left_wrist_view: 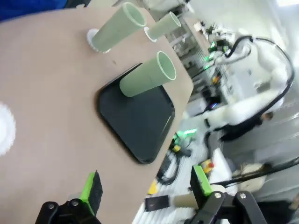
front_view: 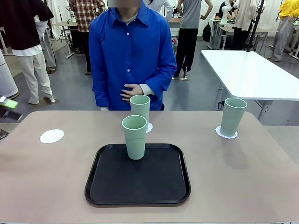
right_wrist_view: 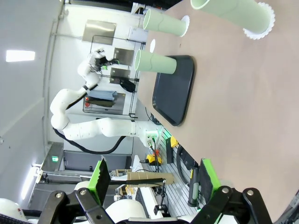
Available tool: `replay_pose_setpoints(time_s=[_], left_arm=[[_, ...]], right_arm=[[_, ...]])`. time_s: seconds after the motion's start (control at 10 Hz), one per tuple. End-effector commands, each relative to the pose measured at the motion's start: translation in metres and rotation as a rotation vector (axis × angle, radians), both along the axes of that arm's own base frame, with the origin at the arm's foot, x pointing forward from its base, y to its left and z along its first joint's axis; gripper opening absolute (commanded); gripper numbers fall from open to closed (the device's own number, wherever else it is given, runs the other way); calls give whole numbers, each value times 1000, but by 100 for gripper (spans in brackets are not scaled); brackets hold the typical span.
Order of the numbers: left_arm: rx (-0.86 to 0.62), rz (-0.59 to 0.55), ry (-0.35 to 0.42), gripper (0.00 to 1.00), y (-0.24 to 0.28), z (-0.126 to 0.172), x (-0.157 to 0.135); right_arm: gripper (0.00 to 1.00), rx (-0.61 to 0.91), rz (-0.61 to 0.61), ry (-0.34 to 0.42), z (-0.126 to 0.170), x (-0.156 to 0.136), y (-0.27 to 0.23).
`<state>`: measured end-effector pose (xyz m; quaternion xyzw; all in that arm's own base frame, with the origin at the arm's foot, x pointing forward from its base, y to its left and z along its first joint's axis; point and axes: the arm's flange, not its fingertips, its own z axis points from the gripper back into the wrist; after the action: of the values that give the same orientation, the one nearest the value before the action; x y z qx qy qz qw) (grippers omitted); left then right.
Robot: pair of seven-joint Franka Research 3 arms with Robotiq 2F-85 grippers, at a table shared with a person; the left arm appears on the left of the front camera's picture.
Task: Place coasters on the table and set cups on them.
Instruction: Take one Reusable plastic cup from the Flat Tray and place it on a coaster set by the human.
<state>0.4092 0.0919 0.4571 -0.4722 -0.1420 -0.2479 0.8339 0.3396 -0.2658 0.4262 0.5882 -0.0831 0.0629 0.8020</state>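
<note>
Three mint-green cups stand upright on the tan table (front_view: 243, 177). One cup (front_view: 135, 136) is on the black tray (front_view: 140, 186). Behind the tray, a second cup (front_view: 140, 109) rests on a lacy white coaster (front_view: 149, 127), and at the right a third cup (front_view: 232, 116) rests on another coaster (front_view: 226, 134). A bare coaster (front_view: 52, 136) lies at the left. My left gripper (left_wrist_view: 145, 186) hangs open by the table's left edge, and the tray cup (left_wrist_view: 147, 77) lies ahead of it. Off the table's right side, my right gripper (right_wrist_view: 154, 177) is open and holds nothing.
A person in a blue shirt stands at the far edge with a hand (front_view: 131, 92) held against the body. A white table (front_view: 252, 70) stands behind at the right. The tray's near half is bare.
</note>
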Motion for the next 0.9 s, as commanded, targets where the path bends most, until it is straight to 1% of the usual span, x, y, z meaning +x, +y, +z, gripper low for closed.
replay_pose_setpoints(time_s=[0.0, 0.2, 0.4, 0.5, 0.6, 0.7, 0.8], left_arm=[[147, -121, -192, 100, -57, 17, 7], [328, -265, -330, 100, -124, 25, 7], [440, -454, -408, 100, -191, 9, -8], [492, -499, -475, 100, -217, -2, -16], [540, -525, -527, 100, -237, -11, -18], [596, -545, -573, 100, -256, -22, -14], [636, -564, -586, 100, -269, -32, -11]], right_arm=[[100, -4, 1, 11, 2, -2, 0], [100, -4, 1, 11, 2, -2, 0], [100, -4, 1, 11, 2, -2, 0], [100, -4, 1, 11, 2, -2, 0], [100, -4, 1, 11, 2, -2, 0], [100, -4, 1, 11, 2, -2, 0], [100, -4, 1, 11, 2, -2, 0]])
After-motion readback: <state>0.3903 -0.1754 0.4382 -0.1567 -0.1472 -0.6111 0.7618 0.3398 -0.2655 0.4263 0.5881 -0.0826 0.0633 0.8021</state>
